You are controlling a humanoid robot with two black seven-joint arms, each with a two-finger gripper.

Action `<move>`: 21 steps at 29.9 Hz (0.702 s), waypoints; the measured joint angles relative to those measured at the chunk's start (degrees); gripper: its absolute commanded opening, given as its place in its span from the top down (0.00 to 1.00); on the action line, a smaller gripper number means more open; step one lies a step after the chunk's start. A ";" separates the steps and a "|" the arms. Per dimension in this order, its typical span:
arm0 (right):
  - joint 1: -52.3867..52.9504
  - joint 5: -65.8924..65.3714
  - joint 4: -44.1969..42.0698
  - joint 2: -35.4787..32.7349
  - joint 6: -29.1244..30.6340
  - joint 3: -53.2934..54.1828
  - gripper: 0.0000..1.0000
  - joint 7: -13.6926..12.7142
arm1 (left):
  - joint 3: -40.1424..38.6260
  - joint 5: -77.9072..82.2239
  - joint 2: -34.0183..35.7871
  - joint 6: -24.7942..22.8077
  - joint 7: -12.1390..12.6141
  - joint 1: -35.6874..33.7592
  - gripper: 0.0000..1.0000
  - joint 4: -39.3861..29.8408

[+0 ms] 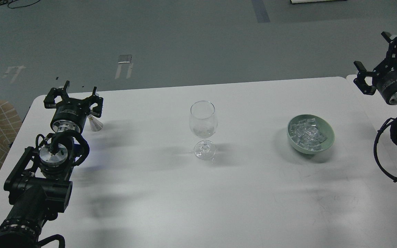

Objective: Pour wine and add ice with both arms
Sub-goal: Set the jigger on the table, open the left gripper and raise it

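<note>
Head view: clear stemmed wine glass (203,129) mid white bench (171,193), green bowl (310,134) of clear ice cubes (307,133) right; left gripper (73,95) fingers spread beside small silver cone-shaped vessel (95,124), right gripper (374,60) fingers spread, empty.

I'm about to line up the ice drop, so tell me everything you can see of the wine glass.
The wine glass is clear, colourless and stemmed: a rounded bowl with an open rim, a thin stem and a round foot. It stands upright near the middle of the white table, foot flat on the surface. Something clear glints low in its bowl; whether that is ice or liquid cannot be told. Nothing else touches it. The green bowl of ice sits apart to its right, and both tools are well away from it.
</note>
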 measured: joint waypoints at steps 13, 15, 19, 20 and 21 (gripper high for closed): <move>-0.01 0.14 3.22 -0.50 -0.01 0.16 0.00 0.06 | 1.16 0.99 1.36 -0.43 0.30 2.68 0.02 -12.60; -0.02 -0.07 3.47 -0.57 -0.02 0.11 0.00 0.06 | 1.23 1.43 0.80 -0.22 0.14 3.84 0.02 -17.19; -0.02 -1.46 4.41 -1.88 -0.03 0.02 0.00 0.06 | 1.03 7.70 0.54 0.33 -0.08 4.02 0.02 -20.10; -0.02 -2.28 4.83 -2.41 -0.03 -0.02 0.00 0.06 | 0.96 9.52 0.67 0.50 -0.08 3.74 0.02 -20.14; -0.02 -3.55 5.25 -2.96 -0.05 -0.03 0.00 0.06 | 0.88 10.95 0.93 0.79 -0.10 3.36 0.02 -20.15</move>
